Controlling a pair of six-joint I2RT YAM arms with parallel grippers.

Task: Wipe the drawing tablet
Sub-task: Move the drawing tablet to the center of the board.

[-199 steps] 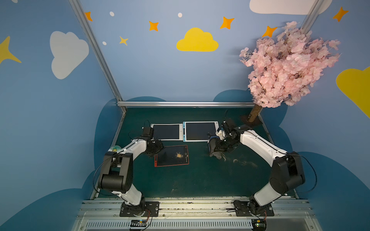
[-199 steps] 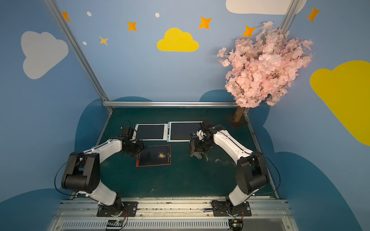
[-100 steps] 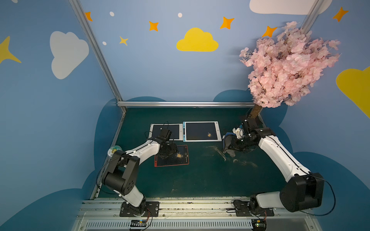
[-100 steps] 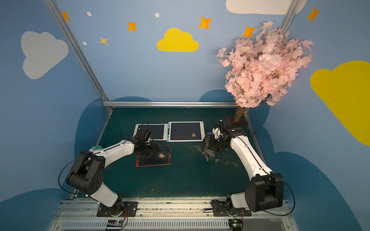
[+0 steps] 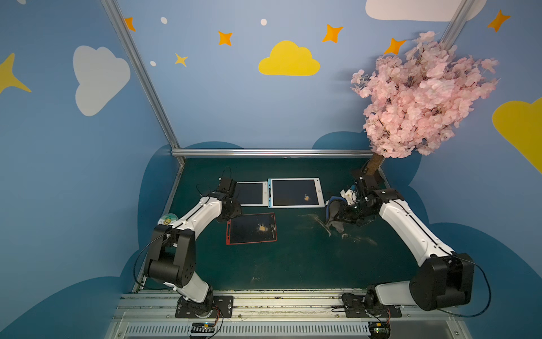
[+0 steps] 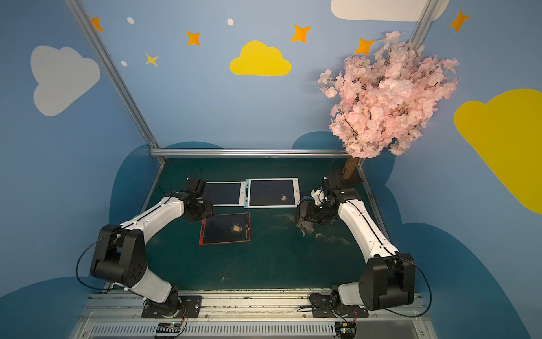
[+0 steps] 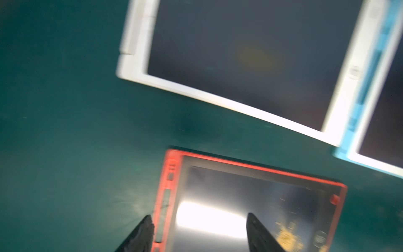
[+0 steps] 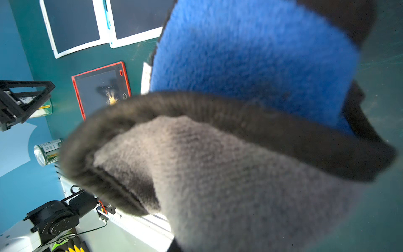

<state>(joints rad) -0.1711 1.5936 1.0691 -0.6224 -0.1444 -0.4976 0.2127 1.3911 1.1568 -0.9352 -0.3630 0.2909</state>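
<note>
Three drawing tablets lie flat on the green desk (image 5: 293,264). The blue-edged tablet (image 5: 293,192) and the white tablet (image 5: 249,193) sit edge to edge at the back, and the red tablet (image 5: 252,229) lies alone, nearer the arms. The red one seems to be the tablet in hand, since the left gripper (image 7: 199,229) hangs over its left end. Its jaws are open and empty, one finger outside the red frame and the other above the screen. That placement suggests it means to pin the tablet so that wiping will not push it along. Whether it touches the frame is too blurred to tell.

The red tablet's long axis runs side to side across the desk, slightly skewed, with its round button end toward the right arm.

To the right of the tablets, the right gripper (image 5: 343,211) is closed on a blue and grey cloth (image 5: 334,217), which hangs bunched above the desk. A yellow smudge (image 5: 263,226) marks the red screen, and a smaller yellow spot (image 5: 306,198) marks the blue-edged one.
</note>
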